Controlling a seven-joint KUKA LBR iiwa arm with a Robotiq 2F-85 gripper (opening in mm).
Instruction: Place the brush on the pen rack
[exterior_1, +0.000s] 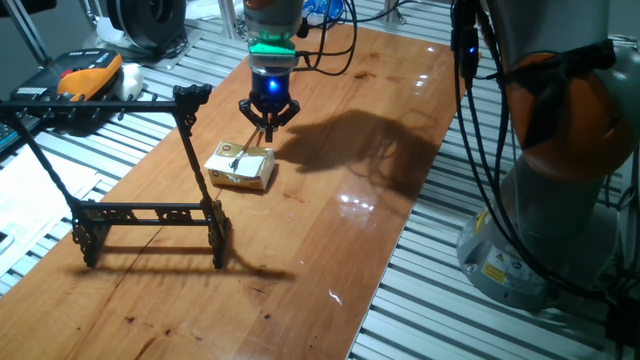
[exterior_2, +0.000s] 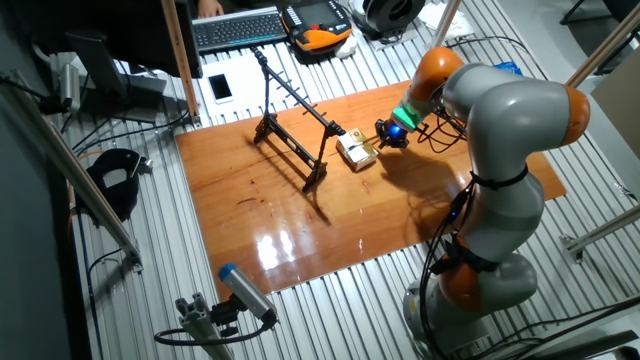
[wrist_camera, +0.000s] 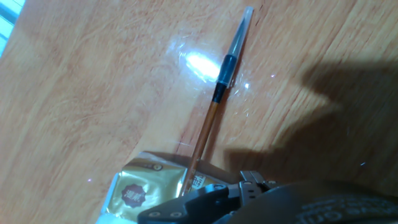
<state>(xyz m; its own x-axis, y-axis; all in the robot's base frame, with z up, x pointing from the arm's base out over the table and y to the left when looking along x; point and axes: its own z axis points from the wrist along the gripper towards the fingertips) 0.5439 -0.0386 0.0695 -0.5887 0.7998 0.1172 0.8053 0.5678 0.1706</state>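
Observation:
The brush (wrist_camera: 211, 118) has a light brown handle, a dark ferrule and a clear cap over the tip. Its handle end rests on the yellowish block (wrist_camera: 146, 193) and its tip lies on the wooden table. In one fixed view the brush (exterior_1: 250, 146) is a thin line from the block (exterior_1: 241, 166) towards my gripper (exterior_1: 268, 124), which hangs just above it. The fingers seem to converge, but I cannot tell whether they hold the brush. The black pen rack (exterior_1: 150, 205) stands to the left of the block; it also shows in the other fixed view (exterior_2: 292, 125).
The wooden table (exterior_1: 330, 250) ends close behind the rack and at the right. My arm's base (exterior_2: 480, 270) and cables (exterior_1: 480, 150) stand off the table's right side. An orange handset (exterior_1: 90, 75) lies beyond the far left edge.

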